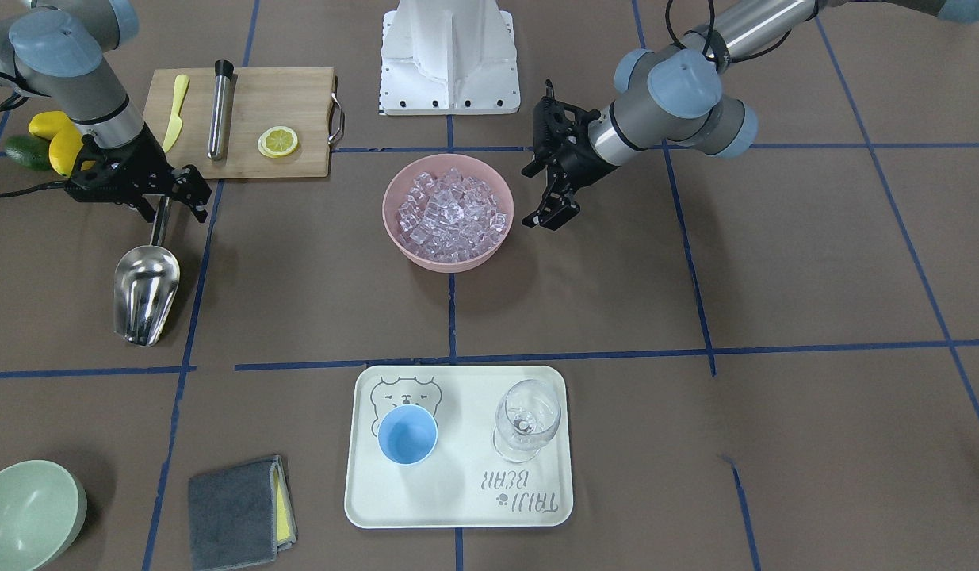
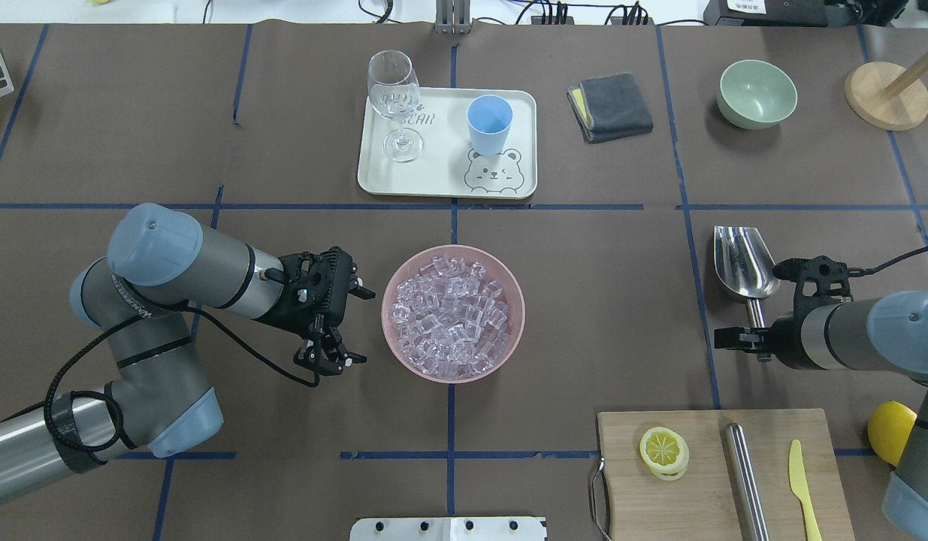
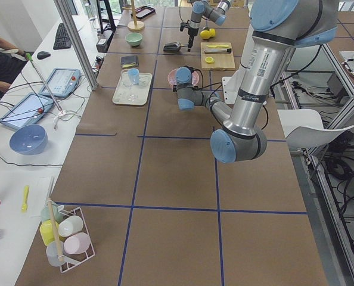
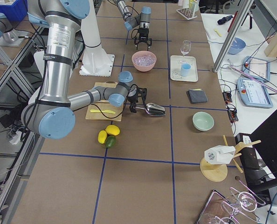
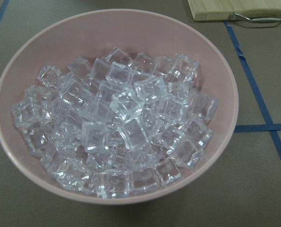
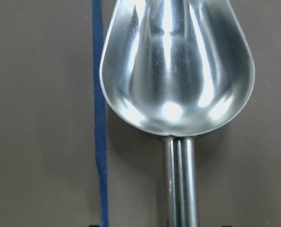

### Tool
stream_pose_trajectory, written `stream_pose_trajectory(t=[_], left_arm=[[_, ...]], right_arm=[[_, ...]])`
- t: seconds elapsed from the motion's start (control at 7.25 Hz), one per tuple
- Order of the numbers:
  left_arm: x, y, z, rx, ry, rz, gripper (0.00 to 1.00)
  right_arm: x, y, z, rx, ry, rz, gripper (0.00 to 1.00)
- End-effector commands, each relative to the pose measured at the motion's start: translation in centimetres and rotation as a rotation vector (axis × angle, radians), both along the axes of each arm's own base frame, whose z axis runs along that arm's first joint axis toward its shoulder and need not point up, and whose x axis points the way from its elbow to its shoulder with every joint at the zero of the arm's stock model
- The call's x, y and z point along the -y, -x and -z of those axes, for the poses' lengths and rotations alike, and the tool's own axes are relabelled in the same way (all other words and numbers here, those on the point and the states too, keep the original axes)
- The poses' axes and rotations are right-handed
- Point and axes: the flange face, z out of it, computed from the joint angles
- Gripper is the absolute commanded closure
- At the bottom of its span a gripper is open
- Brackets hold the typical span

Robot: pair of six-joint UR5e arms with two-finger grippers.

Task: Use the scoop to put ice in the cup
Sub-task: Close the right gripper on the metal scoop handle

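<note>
Surroundings, seen from overhead:
- A cutting board [image 2: 704, 488] at near right carries a lemon slice [image 2: 663, 451], a steel rod [image 2: 746, 481] and a yellow knife [image 2: 803, 488].
- A grey cloth [image 2: 611, 106] and a pale green bowl [image 2: 757, 94] sit at far right.
- The tray [image 2: 441, 179] at far centre bears a wine glass [image 2: 394, 98], with the light-blue cup [image 2: 489, 124] to its right.
- The pink bowl [image 2: 387, 315] at centre is heaped with ice [image 2: 450, 315].
- The steel scoop [image 2: 743, 259] lies flat at right, well apart from bowl and cup.

End effectors:
- The right gripper [image 1: 172, 208] has its fingers spread either side of the scoop handle, not clamped on it.
- The left gripper [image 2: 355, 327] sits just left of the bowl, jaws wide apart and holding nothing.
</note>
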Motion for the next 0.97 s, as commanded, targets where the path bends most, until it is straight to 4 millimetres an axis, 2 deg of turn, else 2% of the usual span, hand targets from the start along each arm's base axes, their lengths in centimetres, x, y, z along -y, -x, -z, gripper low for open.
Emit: stream_pose_trajectory(t=[0.0, 0.14, 0.41, 0.55, 0.83], left_arm=[[0.0, 0.1, 0.1, -0.002, -0.003, 0.001, 0.00], [0.1, 0.1, 0.0, -0.001, -0.002, 0.002, 0.00], [0.1, 0.4, 0.3, -0.006, -0.005, 0.004, 0.00], [0.1, 0.6, 0.4, -0.009, -0.007, 0.005, 0.00], [0.2, 0.7, 0.5, -0.010, -0.007, 0.008, 0.00]], right_arm=[[0.1, 0.2, -0.3, -0.005, 0.001, 0.000, 0.34], [0.1, 0.2, -0.3, -0.005, 0.001, 0.003, 0.49], [0.2, -0.3, -0.6, -0.013, -0.007, 0.001, 0.87], [0.4, -0.6, -0.2, -0.008, -0.011, -0.006, 1.00], [1.0, -1.6, 0.5, -0.004, -0.035, -0.021, 1.00]])
